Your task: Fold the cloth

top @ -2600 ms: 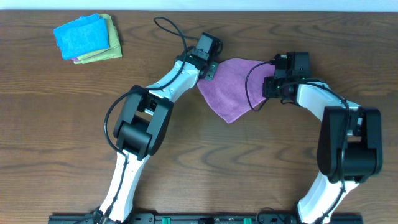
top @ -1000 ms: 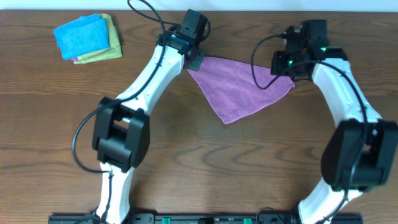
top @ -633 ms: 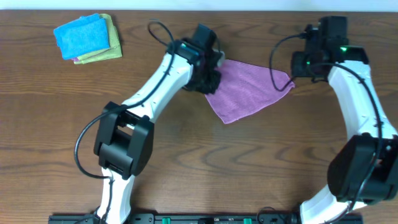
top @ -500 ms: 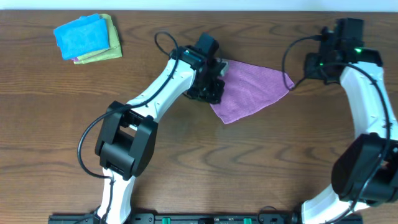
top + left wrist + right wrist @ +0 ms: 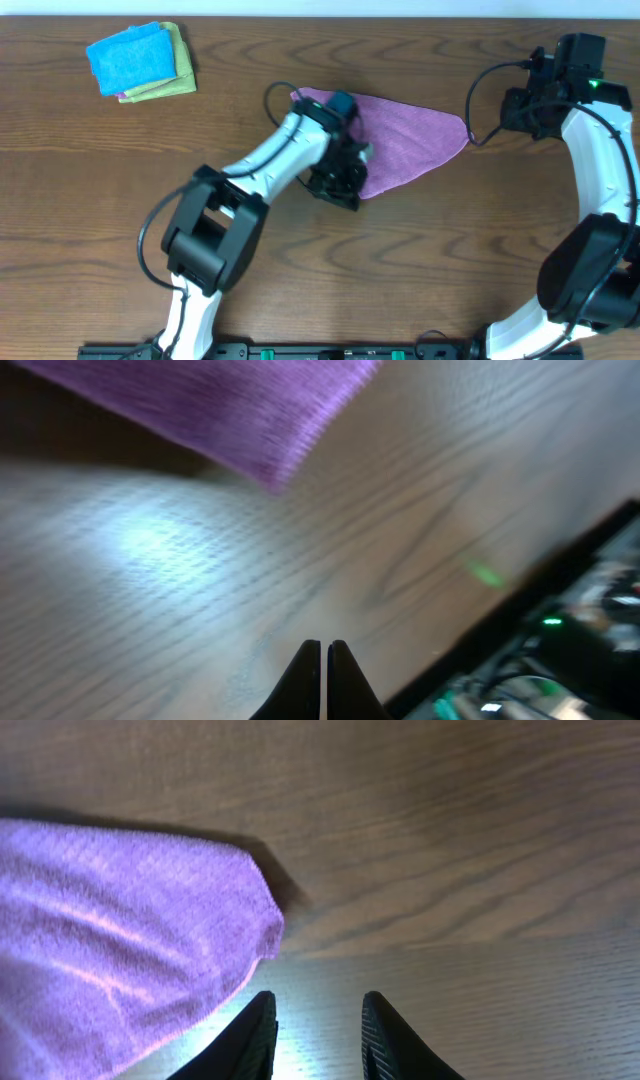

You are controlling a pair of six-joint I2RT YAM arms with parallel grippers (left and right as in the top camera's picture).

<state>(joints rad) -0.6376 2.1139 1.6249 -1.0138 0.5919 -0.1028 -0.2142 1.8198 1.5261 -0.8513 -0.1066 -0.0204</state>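
Cloth lies triangular on table; left claw closed, right claw parted.

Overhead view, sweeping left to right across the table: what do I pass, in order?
First the stack of folded cloths, blue on top → the cloth, lying purple on the wood → right gripper. The left gripper overlaps the cloth's left part in this view, so it is left out of the order.

The cloth lies on the counter toward its far edge. The left gripper is at its near-left edge, and the right gripper is just right of its right corner. A stack of folded cloths sits far left, well apart.
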